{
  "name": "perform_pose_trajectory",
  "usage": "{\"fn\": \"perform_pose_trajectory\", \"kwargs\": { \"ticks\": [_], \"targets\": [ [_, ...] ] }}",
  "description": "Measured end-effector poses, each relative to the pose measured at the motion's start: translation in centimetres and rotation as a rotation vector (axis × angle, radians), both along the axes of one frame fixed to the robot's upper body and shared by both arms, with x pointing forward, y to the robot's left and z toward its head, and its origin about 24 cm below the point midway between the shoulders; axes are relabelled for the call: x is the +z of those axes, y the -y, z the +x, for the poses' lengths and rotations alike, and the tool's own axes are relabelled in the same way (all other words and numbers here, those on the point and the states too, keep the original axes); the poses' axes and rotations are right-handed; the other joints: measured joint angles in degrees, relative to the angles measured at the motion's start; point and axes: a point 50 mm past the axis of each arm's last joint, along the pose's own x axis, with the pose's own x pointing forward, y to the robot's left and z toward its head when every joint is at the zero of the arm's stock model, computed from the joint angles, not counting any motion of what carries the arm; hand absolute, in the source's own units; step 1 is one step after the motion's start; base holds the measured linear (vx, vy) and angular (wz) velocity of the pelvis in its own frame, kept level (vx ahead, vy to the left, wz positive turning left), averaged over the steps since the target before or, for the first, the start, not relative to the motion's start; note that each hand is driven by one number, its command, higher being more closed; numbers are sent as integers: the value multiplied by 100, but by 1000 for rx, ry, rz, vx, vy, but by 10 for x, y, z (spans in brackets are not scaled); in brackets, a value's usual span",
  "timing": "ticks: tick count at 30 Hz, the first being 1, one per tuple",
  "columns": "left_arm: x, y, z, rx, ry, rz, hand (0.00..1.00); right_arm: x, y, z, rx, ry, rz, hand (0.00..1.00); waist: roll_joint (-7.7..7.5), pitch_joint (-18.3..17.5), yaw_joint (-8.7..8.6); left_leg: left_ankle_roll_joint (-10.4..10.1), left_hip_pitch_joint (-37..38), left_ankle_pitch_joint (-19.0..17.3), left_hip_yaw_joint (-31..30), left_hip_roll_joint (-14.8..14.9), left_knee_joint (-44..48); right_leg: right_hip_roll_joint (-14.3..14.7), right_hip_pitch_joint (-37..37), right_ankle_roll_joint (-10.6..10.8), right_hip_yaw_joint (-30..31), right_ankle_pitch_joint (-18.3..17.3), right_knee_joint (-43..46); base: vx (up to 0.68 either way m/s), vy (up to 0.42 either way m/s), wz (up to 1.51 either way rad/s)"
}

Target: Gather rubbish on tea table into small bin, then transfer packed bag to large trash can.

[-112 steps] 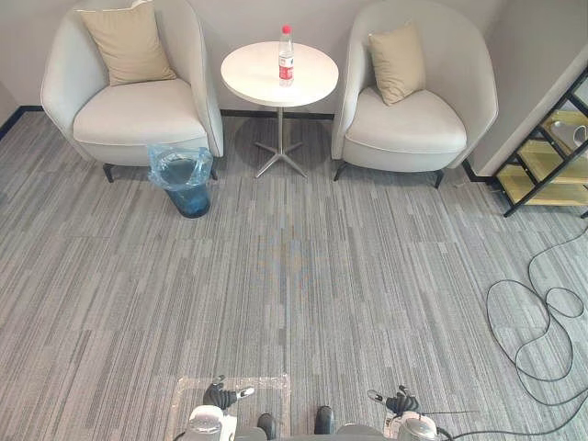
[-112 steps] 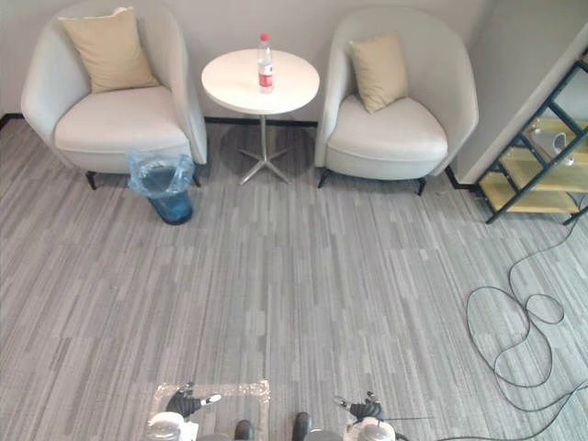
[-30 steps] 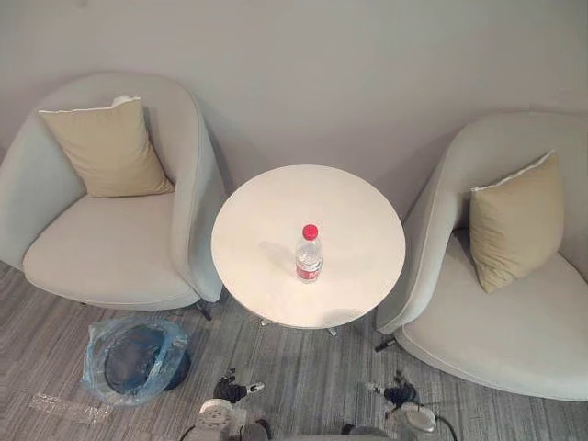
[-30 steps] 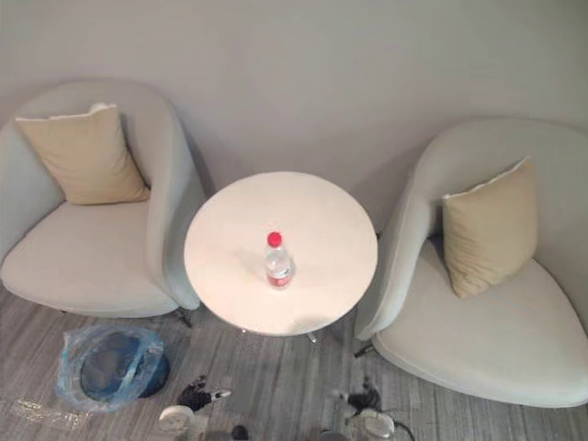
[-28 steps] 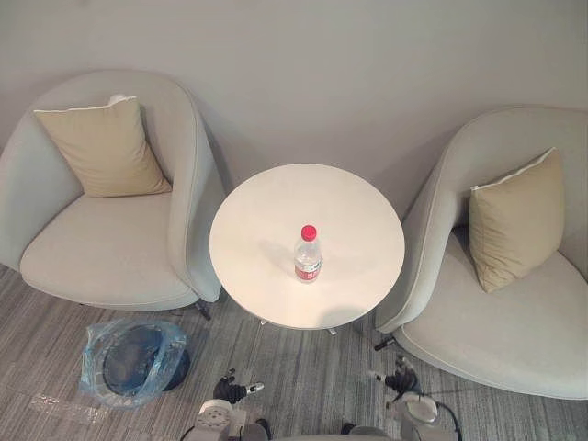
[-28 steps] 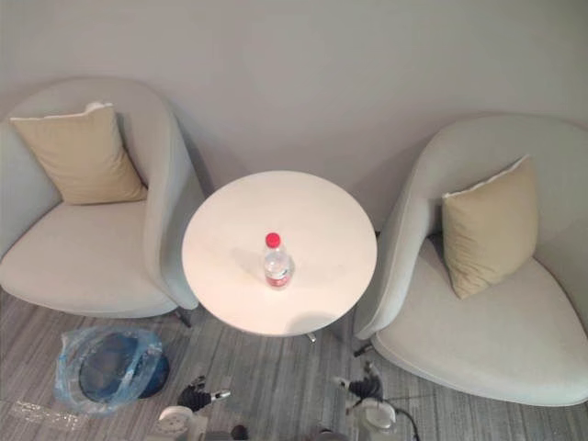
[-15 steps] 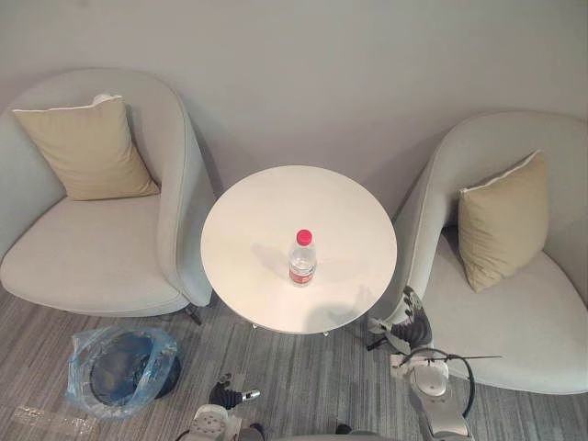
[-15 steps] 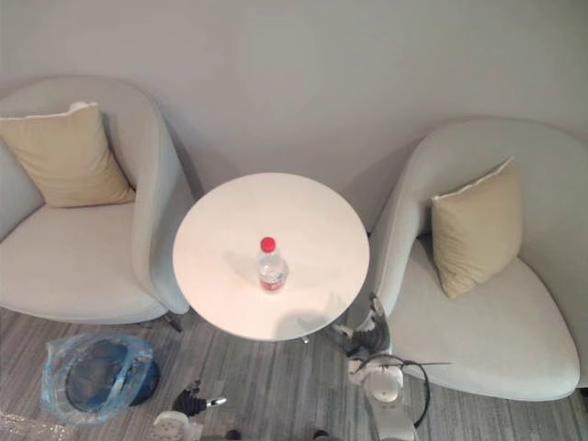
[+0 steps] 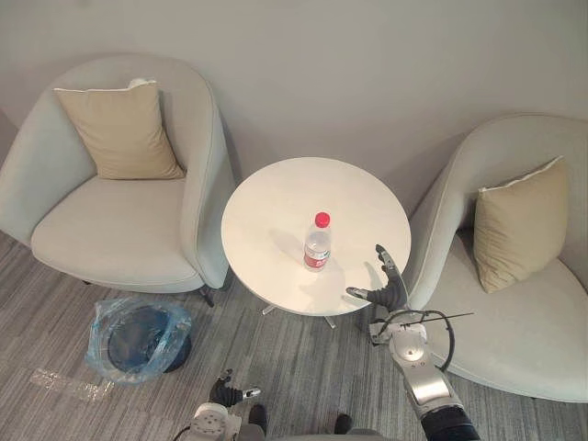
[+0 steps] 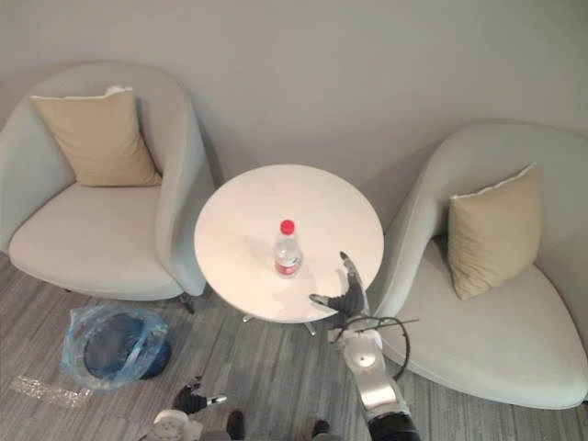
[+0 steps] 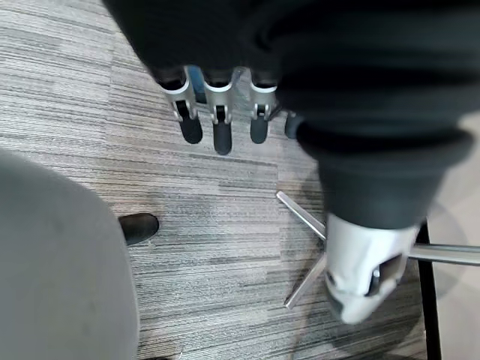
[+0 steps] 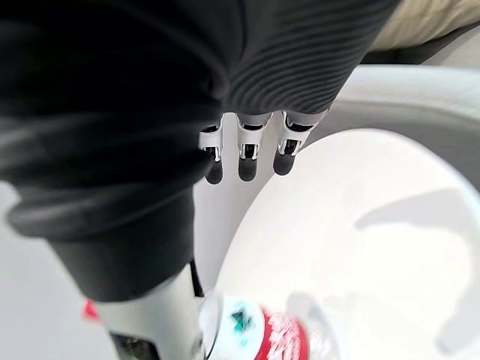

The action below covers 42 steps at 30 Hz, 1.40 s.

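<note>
Upright bottle point(image 9: 317, 243), right hand point(image 9: 390, 292) spread beside — apart

Light reads soft, even and fairly bright from my end. Round white worktop point(image 9: 276, 202) is the brightest patch, nearly washed out. Clear plastic bottle with a red cap point(image 9: 317, 246) throws a faint soft shadow to its left. Grey wall point(image 9: 322, 64) goes darker beside the left pale grey armchair point(image 9: 119, 230) and the right pale grey armchair point(image 9: 514, 340).
</note>
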Motion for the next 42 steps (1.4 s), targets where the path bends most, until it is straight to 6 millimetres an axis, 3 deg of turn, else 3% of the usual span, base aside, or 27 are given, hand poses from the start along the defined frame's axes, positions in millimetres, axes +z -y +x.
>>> {"fn": "perform_pose_trajectory", "kwargs": {
  "ticks": [10, 18, 30, 31, 36, 42],
  "targets": [
    [6, 2, 11, 33, 58, -28, 0, 9, 3, 26, -75, 24, 71, 0, 94, 264, 255, 17, -202, 114, -241, -53, -81, -17, -64, 25, -213, 12, -38, 13, -4, 13],
    [12, 3, 19, 57, 105, -51, 0, 21, 18, 39, -238, 79, 165, 0, 187, 580, 318, 22, -366, 109, -379, -62, -49, -17, -153, 24, -285, 12, -12, 18, -3, 9],
    [20, 10, 35, 80, 185, -98, 0, 34, 19, 66, -246, 75, 223, 0, 404, 975, 556, 29, -798, 84, -599, -121, 290, -48, -364, 47, -426, -9, 99, -50, 1, 8],
    [21, 10, 35, 81, 187, -100, 0, 36, 20, 67, -244, 79, 221, 100, 413, 990, 556, 29, -823, 85, -633, -128, 303, -50, -367, 47, -460, -10, 100, -39, 1, 24],
    [23, 11, 39, 93, 206, -115, 0, 53, 22, 83, -241, 111, 229, 100, 442, 1067, 623, 12, -931, 108, -736, -146, 321, -49, -408, 46, -564, -9, 99, -12, 6, 12],
    [24, 12, 40, 95, 215, -119, 0, 56, 26, 86, -259, 113, 256, 100, 436, 1080, 676, 13, -952, 107, -809, -153, 323, -46, -388, 45, -598, -8, 99, 19, 6, 8]
  ]
}}
